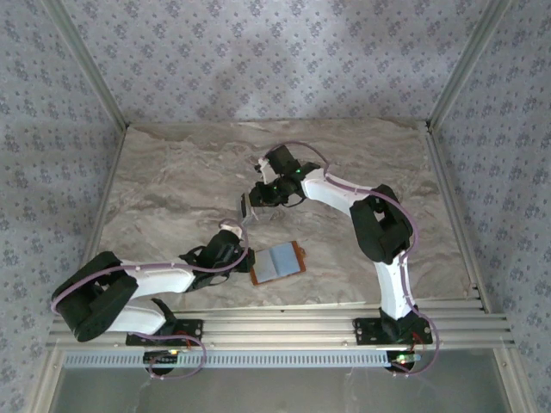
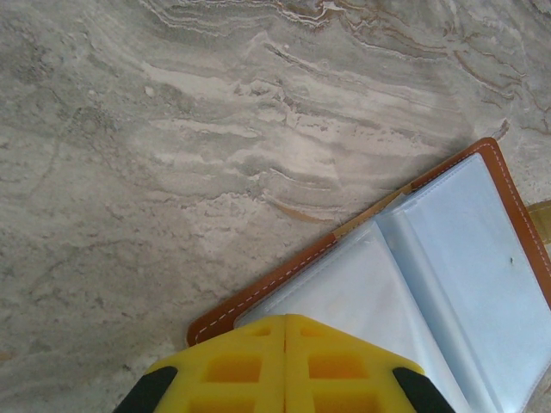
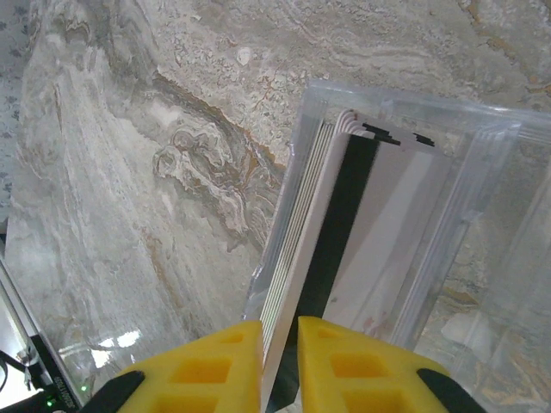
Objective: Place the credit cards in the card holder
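The card holder [image 1: 277, 262] lies open on the marble table, brown leather outside and blue-grey sleeves inside [image 2: 465, 258]. My left gripper [image 1: 240, 247] sits at its left edge. In the left wrist view its yellow fingers [image 2: 285, 320] are pressed together over the wallet's near corner, with nothing between them. My right gripper [image 1: 256, 198] hangs above the table behind the wallet, closing on the credit cards [image 1: 246, 206]. In the right wrist view the fingers [image 3: 280, 331] are closing around a pale stack of cards with a dark edge [image 3: 323, 232], held inside a clear plastic case [image 3: 469, 206].
The marble tabletop [image 1: 172, 189] stretches open to the left and behind the wallet. Aluminium rails [image 1: 284, 314] run along the near edge, and patterned walls close in the sides and back.
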